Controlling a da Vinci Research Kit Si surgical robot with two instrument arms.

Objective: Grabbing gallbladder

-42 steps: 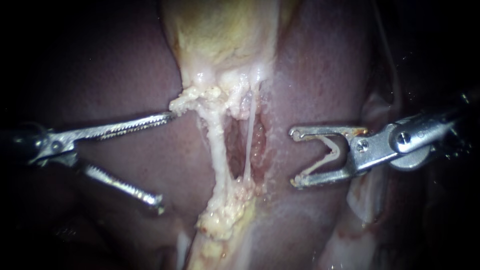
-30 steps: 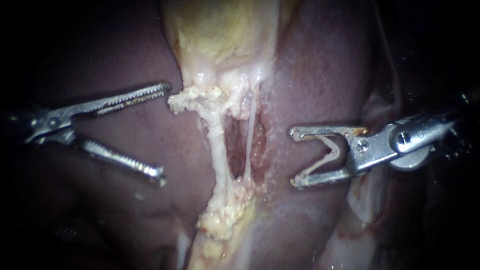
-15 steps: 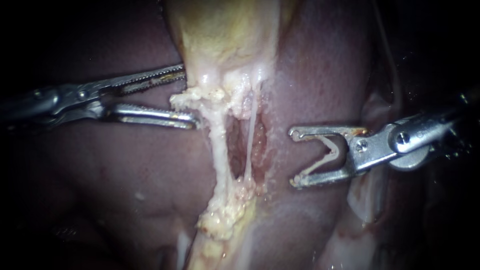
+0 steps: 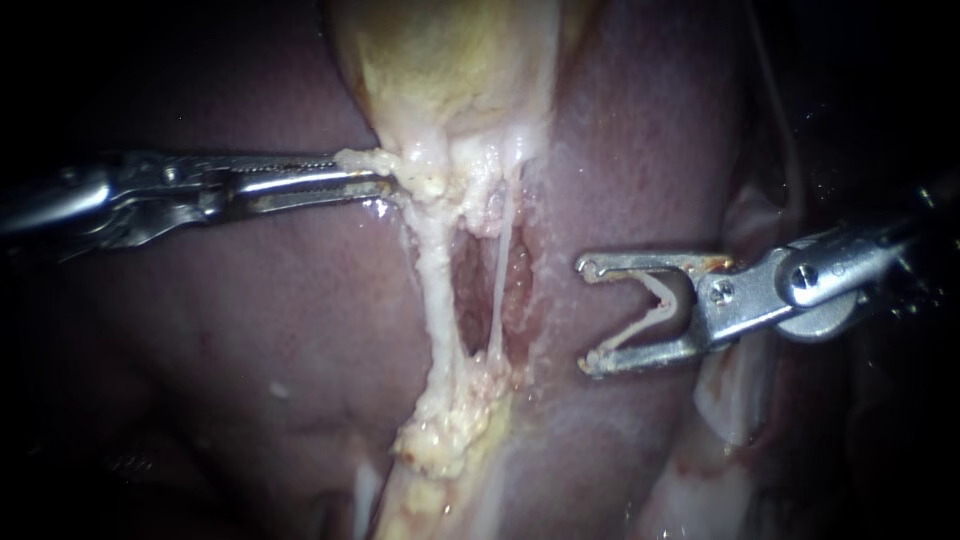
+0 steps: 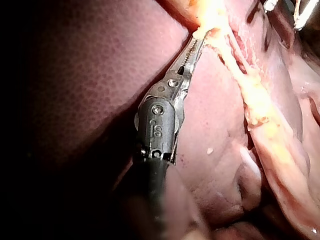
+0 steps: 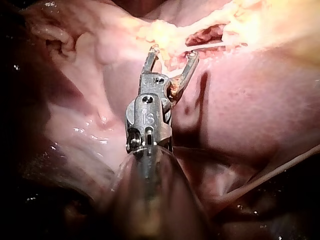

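Observation:
The yellowish gallbladder (image 4: 450,70) hangs down from the upper middle of the endoscope view. My left instrument (image 4: 375,180) comes in level from the left, its jaws shut on the pale, crumbly tissue (image 4: 365,160) at the gallbladder's lower left edge. The left wrist view shows the same hold, with my left instrument (image 5: 196,37) pinching yellow tissue (image 5: 210,20). Below the hold run two strands: a thick left tube (image 4: 435,290) and a thin right tube (image 4: 497,290). My right instrument (image 4: 588,315) stands apart to the right with its jaws open towards the tubes, holding a pale clip and touching no tissue.
Dark red liver (image 4: 250,330) lies on both sides of the gallbladder. A lump of fatty tissue (image 4: 445,430) sits where the tubes meet below. Pale folds of tissue (image 4: 730,400) lie under my right instrument's shaft. In the right wrist view my right instrument (image 6: 171,52) points at the pale tissue (image 6: 165,32).
My left instrument rose from below and left of the gallbladder's lower edge, moved in, and its open jaws shut on the pale tissue there. My right instrument stayed still.

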